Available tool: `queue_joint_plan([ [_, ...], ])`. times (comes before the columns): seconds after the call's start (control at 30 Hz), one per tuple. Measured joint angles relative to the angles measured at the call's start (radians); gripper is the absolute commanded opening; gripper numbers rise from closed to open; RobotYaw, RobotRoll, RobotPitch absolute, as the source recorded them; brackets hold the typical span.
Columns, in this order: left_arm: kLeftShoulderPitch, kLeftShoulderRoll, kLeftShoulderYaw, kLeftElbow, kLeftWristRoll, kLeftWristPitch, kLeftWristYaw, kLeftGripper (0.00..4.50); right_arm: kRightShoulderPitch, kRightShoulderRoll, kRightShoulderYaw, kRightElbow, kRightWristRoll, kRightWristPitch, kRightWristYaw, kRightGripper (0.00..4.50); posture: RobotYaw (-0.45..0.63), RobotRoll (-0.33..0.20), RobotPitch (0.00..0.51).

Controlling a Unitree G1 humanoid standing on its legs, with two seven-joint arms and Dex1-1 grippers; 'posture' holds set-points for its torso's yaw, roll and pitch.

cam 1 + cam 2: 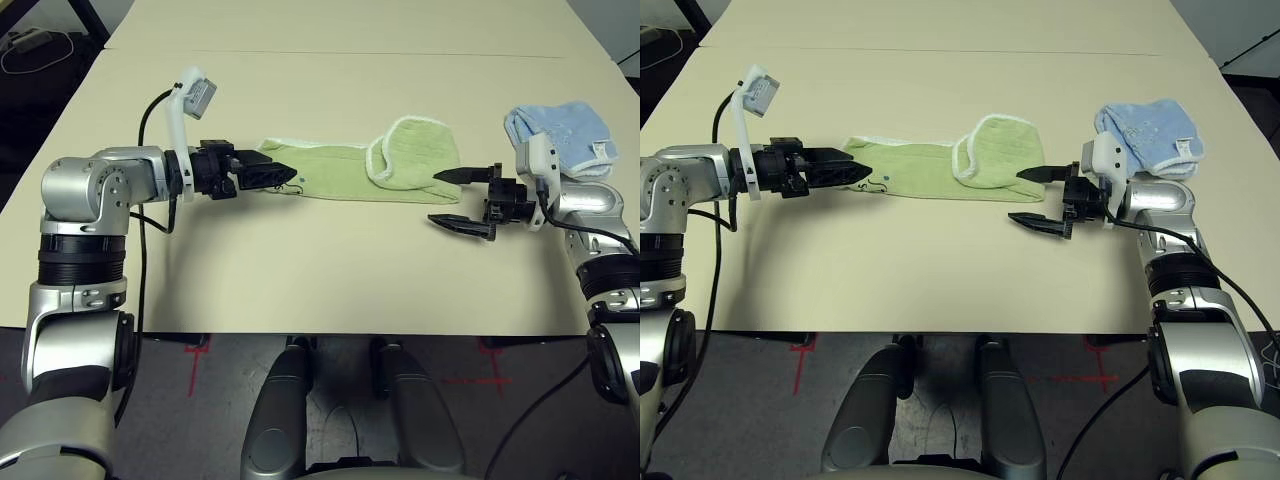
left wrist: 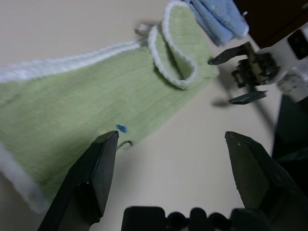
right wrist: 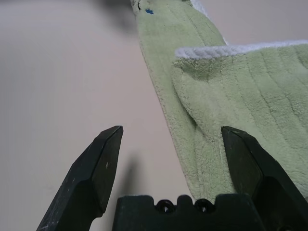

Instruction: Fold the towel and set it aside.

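Note:
The light green towel (image 1: pixel 340 170) lies on the table as a long strip, its white-edged right end folded back over itself. At the strip's left end is my left gripper (image 1: pixel 282 176), open, with one finger (image 2: pixel 96 163) over the towel's near edge by a small blue mark (image 2: pixel 121 128) and the other over bare table. My right gripper (image 1: pixel 438 198) is open at the strip's right end, one finger (image 3: pixel 250 154) over the folded green cloth (image 3: pixel 231 96) and the other over the tabletop. Neither gripper holds anything.
A smaller light blue cloth (image 1: pixel 560 135) sits bunched at the right, just behind my right wrist. The beige table (image 1: pixel 300 270) has bare surface in front of the towel up to its front edge, and more behind it. Dark floor shows at the far left.

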Motion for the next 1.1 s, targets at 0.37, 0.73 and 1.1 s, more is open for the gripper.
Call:
queue_joint_plan([
  [0.37, 0.005, -0.048, 0.084, 0.101, -0.013, 0.142, 0.204, 4.50, 0.000, 0.000, 0.000, 0.001, -0.006, 0.000, -0.002, 4.45, 0.12, 0.000, 0.242],
  [0.73, -0.075, -0.115, 0.134, 0.262, 0.015, 0.189, 0.378, 4.50, -0.004, 0.000, 0.000, 0.001, -0.010, 0.000, -0.005, 4.45, 0.11, 0.000, 0.242],
  [1.1, -0.119, -0.066, 0.151, 0.344, 0.031, 0.208, 0.411, 4.50, -0.004, 0.000, 0.000, 0.001, -0.010, 0.001, -0.005, 4.45, 0.11, 0.000, 0.235],
])
